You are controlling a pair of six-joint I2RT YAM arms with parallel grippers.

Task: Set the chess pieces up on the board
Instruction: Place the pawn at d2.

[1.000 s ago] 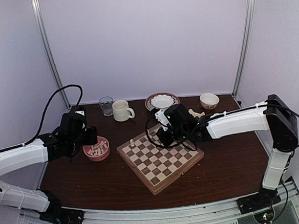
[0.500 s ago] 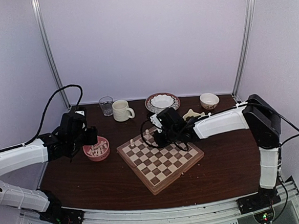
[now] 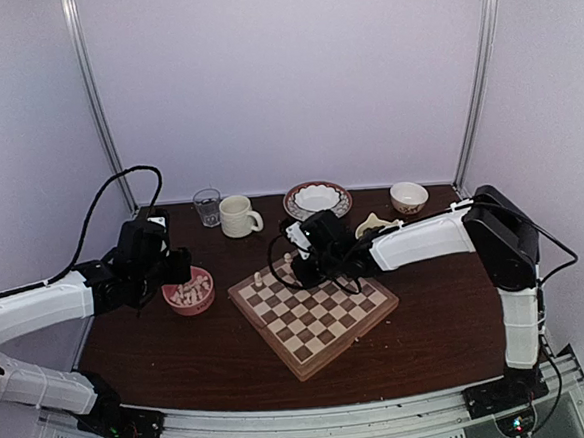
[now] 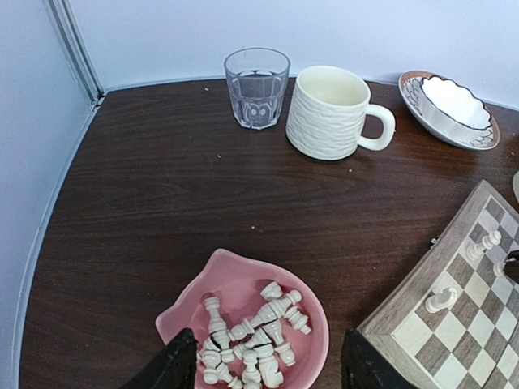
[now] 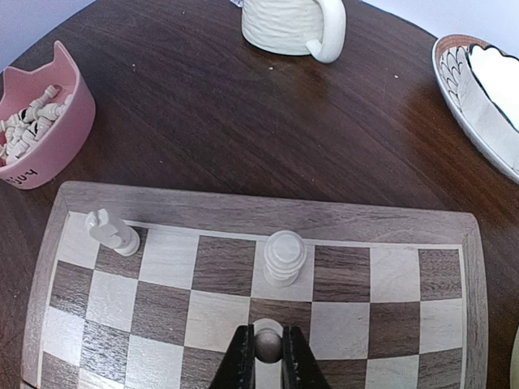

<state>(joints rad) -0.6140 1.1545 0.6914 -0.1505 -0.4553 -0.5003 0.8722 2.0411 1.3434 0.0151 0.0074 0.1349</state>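
Note:
The board (image 3: 319, 317) lies mid-table, turned at an angle. Two cream chess pieces stand on its far row: one at the corner (image 5: 113, 232), another (image 5: 285, 258) a few squares along. My right gripper (image 5: 268, 356) is shut on a small round-headed piece (image 5: 268, 344), holding it upright just in front of that second piece; in the top view this gripper (image 3: 298, 269) is over the board's far edge. Several more chess pieces (image 4: 259, 332) lie heaped in a pink bowl (image 4: 219, 267). My left gripper (image 4: 272, 373) hovers over the bowl, open, with nothing between its fingers.
Along the back stand a clear glass (image 3: 208, 206), a cream ribbed mug (image 3: 239, 216), a patterned plate holding a white dish (image 3: 317, 197) and a small bowl (image 3: 409, 197). A pale object (image 3: 378, 223) lies behind the right forearm. The pink bowl (image 3: 189, 291) sits left of the board.
My right arm has swung left along the board's far edge, carrying its piece. The left arm and its open gripper have stayed put over the pink bowl.

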